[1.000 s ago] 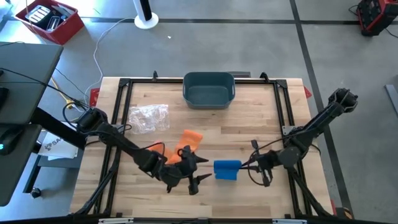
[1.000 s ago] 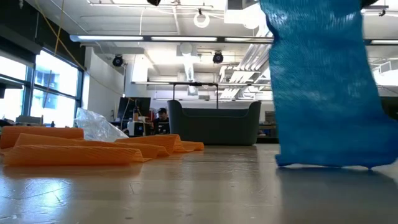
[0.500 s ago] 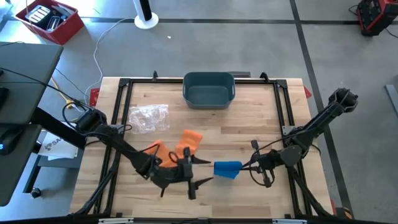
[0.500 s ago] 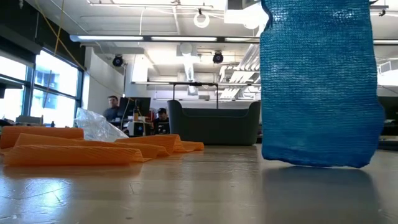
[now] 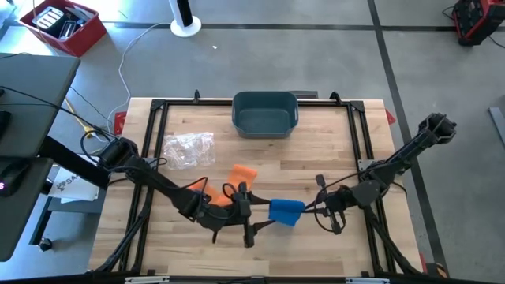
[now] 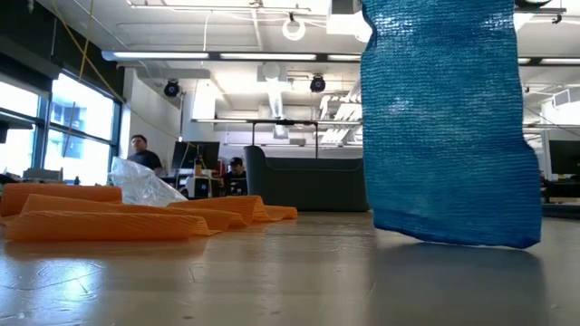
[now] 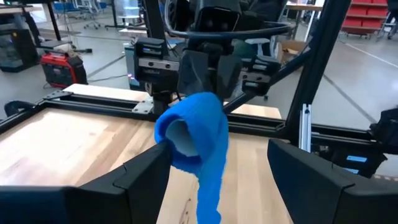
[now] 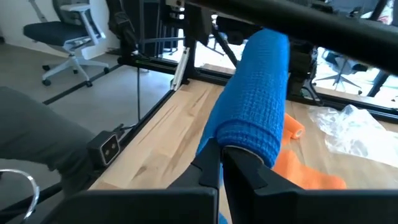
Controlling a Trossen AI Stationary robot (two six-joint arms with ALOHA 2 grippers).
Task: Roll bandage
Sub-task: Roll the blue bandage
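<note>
A blue bandage (image 5: 286,211), partly rolled into a tube (image 7: 193,127) with a loose tail (image 7: 210,190) hanging down, is held up at the table's near middle by my right gripper (image 5: 309,208), which is shut on it. In the low view it hangs as a wide blue sheet (image 6: 444,118), its lower edge close to the tabletop. My left gripper (image 5: 254,214) stands open just left of it, its fingers (image 7: 146,171) spread toward the roll without touching. An orange bandage (image 5: 237,177) lies crumpled on the table behind my left arm. My right gripper pinches the blue roll's end nearest the table's right edge (image 8: 245,149) between its two shut fingers (image 8: 214,165). The fingers come nearly level from the table's right side, along the roll. The roll is lifted, and its tail hangs slack below.
A dark bin (image 5: 265,113) stands at the far middle. A clear plastic bag (image 5: 188,148) lies at the far left of the table. Bare wood shows at the near left and the right. People show in the room beyond the table (image 6: 140,152).
My right gripper has barely moved the blue bandage, and its lower edge is still close to the tabletop. My left gripper has tipped up and turned at the wrist, staying open, so that its fingers face the roll.
</note>
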